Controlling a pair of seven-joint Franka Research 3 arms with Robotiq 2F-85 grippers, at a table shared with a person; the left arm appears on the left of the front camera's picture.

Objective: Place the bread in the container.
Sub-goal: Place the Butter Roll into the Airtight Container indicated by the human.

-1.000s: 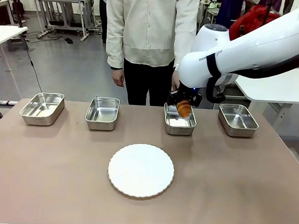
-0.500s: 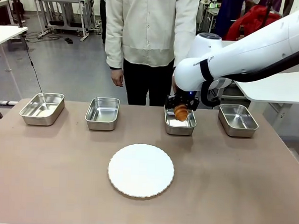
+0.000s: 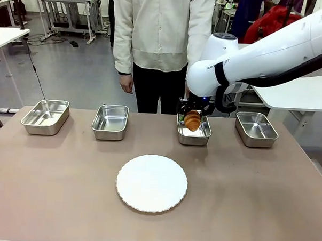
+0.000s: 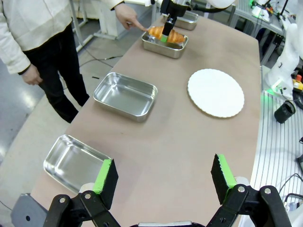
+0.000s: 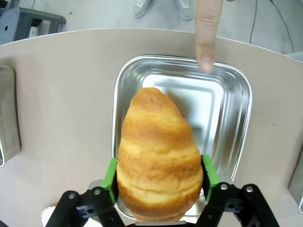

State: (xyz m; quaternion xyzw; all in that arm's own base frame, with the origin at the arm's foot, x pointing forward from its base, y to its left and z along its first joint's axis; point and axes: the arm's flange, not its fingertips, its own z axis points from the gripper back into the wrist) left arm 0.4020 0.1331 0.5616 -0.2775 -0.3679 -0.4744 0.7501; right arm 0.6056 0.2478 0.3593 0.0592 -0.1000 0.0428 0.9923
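Meanwhile the right gripper (image 5: 158, 189) had drifted left over the container (image 3: 193, 133) a person's finger (image 5: 207, 35) touched, pads flanking the bread (image 5: 158, 156); release looked begun, though I could not tell. The left gripper (image 4: 163, 177) stayed spread wide.

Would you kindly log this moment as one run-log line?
right gripper: around croissant, over third steel pan | person's finger: pointing at pan rim | left gripper: open, idle

container (image 5: 236, 123) floor open beyond the bread (image 5: 158, 156). watch the person's finger (image 5: 207, 35) touching its 12 o'clock rim. plate (image 3: 152, 183) sits at table centre; bare tabletop (image 3: 264, 194) at 3 and 9.
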